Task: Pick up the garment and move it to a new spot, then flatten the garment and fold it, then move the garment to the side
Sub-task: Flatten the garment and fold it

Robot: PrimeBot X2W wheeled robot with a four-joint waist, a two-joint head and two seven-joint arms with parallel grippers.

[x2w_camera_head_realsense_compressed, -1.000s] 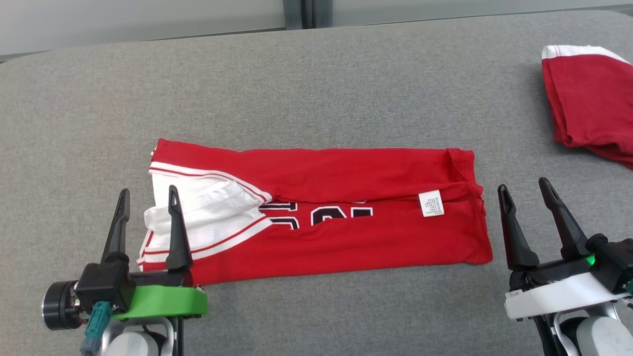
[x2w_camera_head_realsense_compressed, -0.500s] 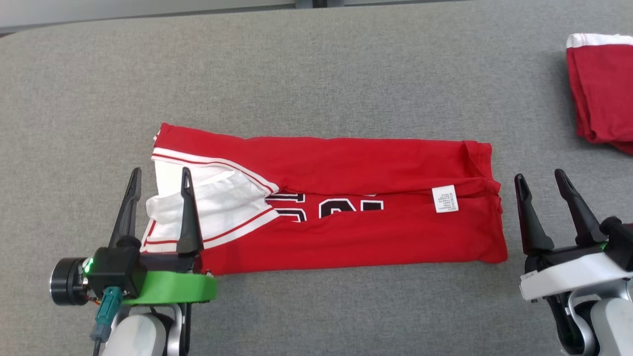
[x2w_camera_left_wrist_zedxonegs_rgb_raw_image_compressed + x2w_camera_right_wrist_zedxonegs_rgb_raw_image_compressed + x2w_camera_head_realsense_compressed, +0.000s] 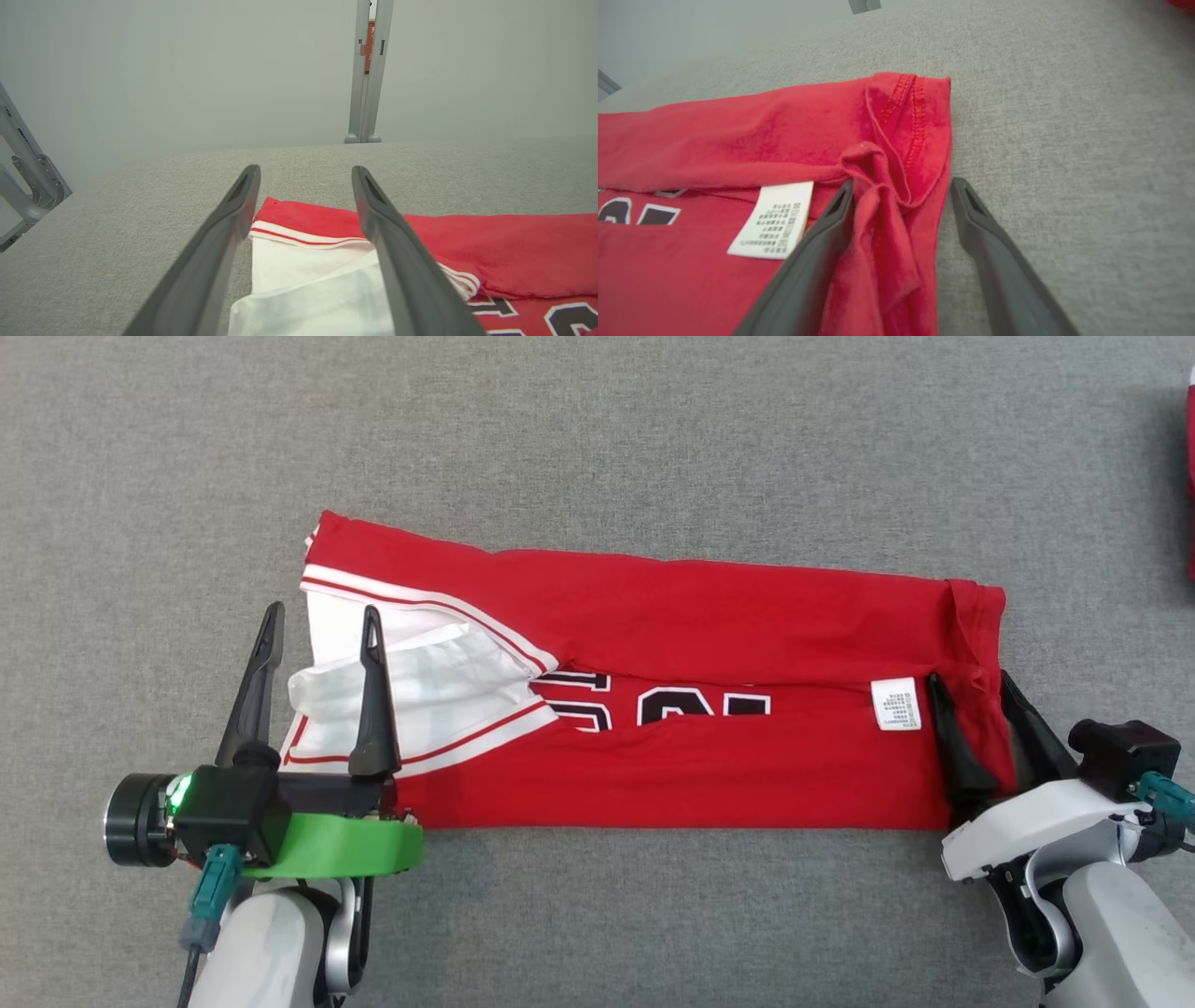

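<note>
Folded garment (image 3: 700,616), left claw (image 3: 323,611), right claw (image 3: 970,678) (spread astride its ends)

One red garment (image 3: 700,616) lay on the one grey tabletop (image 3: 597,429), and it carried one white label (image 3: 895,704). A sliver of another red cloth (image 3: 1192,476) showed at the head view's right edge, so there were two red textiles in all. There were two grippers, the left gripper (image 3: 323,609) and the right gripper (image 3: 970,678), each with two dark fingers (image 3: 373,700) — four together. The brackets numbered two — one green bracket (image 3: 345,849), one white bracket (image 3: 1027,821). Two grey uprights (image 3: 360,70) stood beyond. The garment's black numerals (image 3: 667,707), partly folded under, could not be counted.
</note>
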